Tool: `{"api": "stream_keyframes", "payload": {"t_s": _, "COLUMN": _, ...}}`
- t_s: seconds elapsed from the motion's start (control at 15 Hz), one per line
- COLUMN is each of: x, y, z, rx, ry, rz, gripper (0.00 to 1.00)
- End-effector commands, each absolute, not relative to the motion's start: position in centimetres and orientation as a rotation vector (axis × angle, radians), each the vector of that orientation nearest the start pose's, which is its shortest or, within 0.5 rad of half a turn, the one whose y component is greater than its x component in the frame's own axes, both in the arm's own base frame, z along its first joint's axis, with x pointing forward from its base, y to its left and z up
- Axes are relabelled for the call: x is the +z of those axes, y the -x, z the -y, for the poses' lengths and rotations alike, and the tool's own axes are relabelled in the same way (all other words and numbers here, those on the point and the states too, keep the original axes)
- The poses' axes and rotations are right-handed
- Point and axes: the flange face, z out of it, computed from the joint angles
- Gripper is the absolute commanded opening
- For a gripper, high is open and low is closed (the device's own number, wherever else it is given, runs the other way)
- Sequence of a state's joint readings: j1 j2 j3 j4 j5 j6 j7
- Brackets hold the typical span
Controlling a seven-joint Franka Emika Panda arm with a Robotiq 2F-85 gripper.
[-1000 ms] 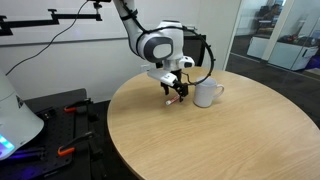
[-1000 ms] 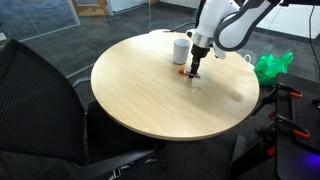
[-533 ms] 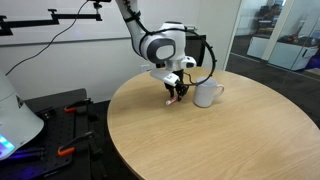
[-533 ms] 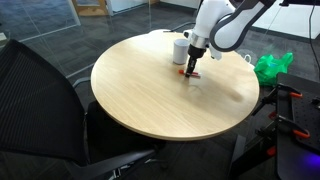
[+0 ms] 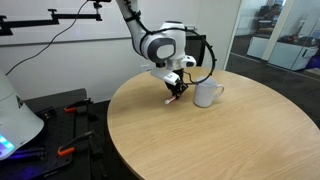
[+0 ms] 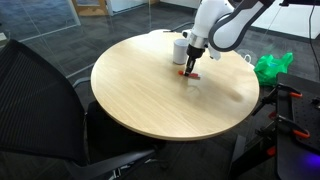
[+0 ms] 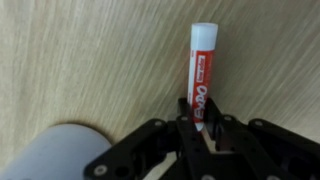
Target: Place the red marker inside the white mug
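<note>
The gripper sits about as high above the bench as before, clenched on the marker; pickup looks done, dropping it into the mug remains.

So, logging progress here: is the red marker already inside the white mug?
No, the red marker is gripped between the jaws against bare tabletop, with the white mug off to one side.
</note>
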State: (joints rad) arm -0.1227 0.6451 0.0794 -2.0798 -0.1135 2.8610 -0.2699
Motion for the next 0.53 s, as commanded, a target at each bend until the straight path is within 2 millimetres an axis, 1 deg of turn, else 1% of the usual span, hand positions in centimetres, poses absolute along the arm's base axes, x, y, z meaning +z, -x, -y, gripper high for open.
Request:
{"api": "stream_keyframes", "payload": {"t_s": 0.0, "x": 14.5, "y": -57.7, "z": 0.9, "rx": -0.138, "ry": 3.100, "rz": 0.463, "gripper": 0.05}}
{"api": "stream_keyframes", "payload": {"t_s": 0.2, "x": 16.1, "y": -56.5, "z": 0.3, "rx": -0.081, "ry": 3.109, "rz": 0.463, "gripper": 0.05}}
{"api": "stream_keyframes", "payload": {"t_s": 0.47, "x": 19.7, "y": -54.8, "z": -0.2, "rx": -0.012, "ry": 3.135, "rz": 0.396, "gripper": 0.05}}
